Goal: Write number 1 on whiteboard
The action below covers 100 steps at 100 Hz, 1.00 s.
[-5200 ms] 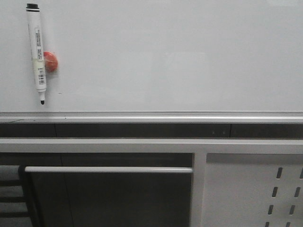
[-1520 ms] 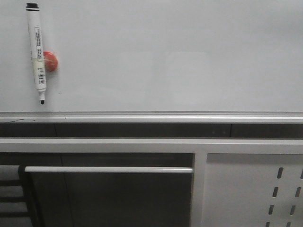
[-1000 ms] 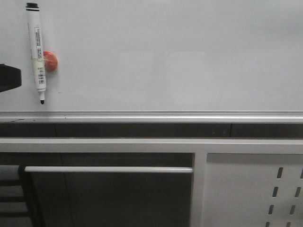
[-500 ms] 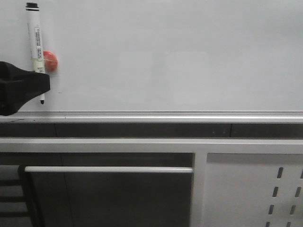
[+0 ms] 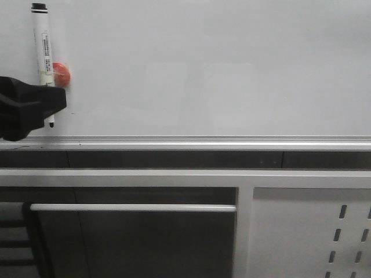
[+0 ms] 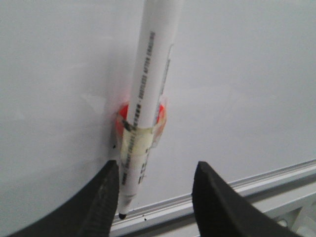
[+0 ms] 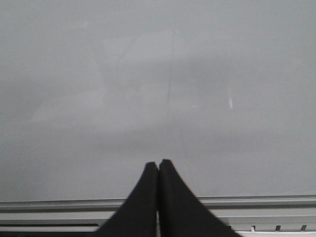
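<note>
Far left of frame: left claw spread open around the marker pen, nothing gripped. Pen hung taped to red magnet on whiteboard. No number 1 written. Step, judged: pickup; closing next. Right claw pressed together, empty.

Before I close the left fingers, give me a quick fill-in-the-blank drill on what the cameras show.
1. The marker pen hangs on the whiteboard with its tip pointing ____.
2. The left gripper is ____, one finger on either side of the pen.
3. The round magnet behind the pen is ____ in colour.
4. The right gripper is ____.

Missing words: down; open; red; shut
</note>
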{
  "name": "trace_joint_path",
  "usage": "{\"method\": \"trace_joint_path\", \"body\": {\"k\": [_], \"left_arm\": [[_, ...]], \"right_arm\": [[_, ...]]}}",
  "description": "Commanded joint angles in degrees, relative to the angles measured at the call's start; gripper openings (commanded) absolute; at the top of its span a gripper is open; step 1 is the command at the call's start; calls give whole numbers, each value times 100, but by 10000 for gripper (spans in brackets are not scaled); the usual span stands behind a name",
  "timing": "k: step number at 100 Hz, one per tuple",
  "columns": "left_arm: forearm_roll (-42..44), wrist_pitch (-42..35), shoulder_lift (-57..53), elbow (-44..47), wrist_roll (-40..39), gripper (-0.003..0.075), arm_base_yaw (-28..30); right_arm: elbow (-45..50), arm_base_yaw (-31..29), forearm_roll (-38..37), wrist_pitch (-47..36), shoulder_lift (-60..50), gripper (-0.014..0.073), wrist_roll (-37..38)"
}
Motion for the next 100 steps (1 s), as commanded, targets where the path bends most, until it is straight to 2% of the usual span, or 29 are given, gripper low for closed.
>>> {"method": "trace_joint_path", "body": {"k": [1, 14, 35, 100], "left_arm": [[-36, -697, 98, -133, -53, 307, -59], [-123, -1190, 371, -133, -53, 307, -59], [-228, -1539, 568, -133, -53, 307, -59], [-289, -1539, 568, -302, -53, 306, -59]], "right_arm": [[-208, -27, 24, -410, 87, -71, -48], [-208, -27, 24, -410, 87, -71, -48], [-208, -27, 24, -410, 87, -71, -48], [-208, -27, 24, -446, 87, -71, -48]]}}
